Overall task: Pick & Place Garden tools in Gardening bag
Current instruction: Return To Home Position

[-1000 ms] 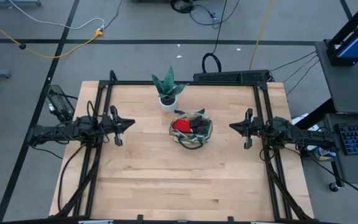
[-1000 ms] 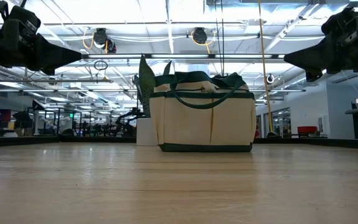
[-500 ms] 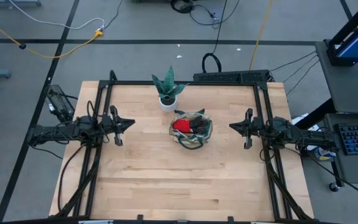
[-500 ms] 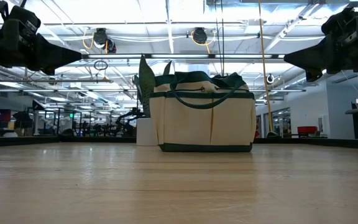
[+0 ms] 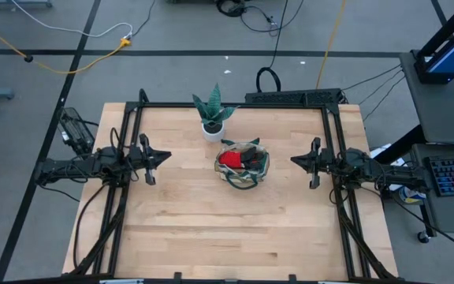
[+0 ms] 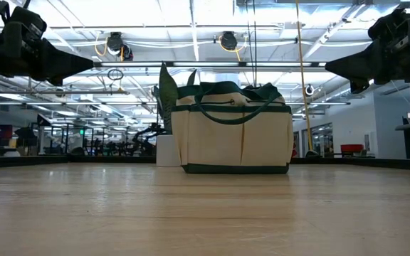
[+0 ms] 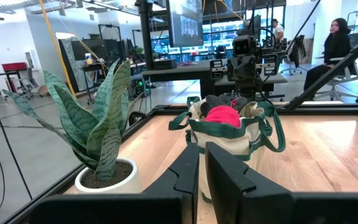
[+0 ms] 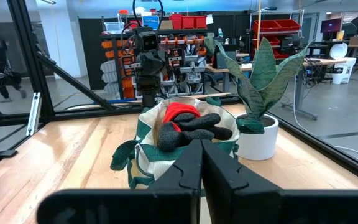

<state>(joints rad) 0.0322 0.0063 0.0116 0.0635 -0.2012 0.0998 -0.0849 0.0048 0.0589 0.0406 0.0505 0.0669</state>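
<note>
Beige fabric gardening bag with dark green trim sits mid wooden tabletop, red-and-black glove poking out the top. Spiky green plant in white pot just beside bag, far side. My left gripper hovers well apart from bag, fingers pretty much together. My right gripper on opposite side, fingers pressed together too.

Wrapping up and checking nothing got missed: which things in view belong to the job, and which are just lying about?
Job: gardening bag, mid-table; red-and-black glove showing inside it; left pincer and right pincer, empty, at the table's sides.
Lying about: spiky plant in its white pot, beside the bag.
</note>
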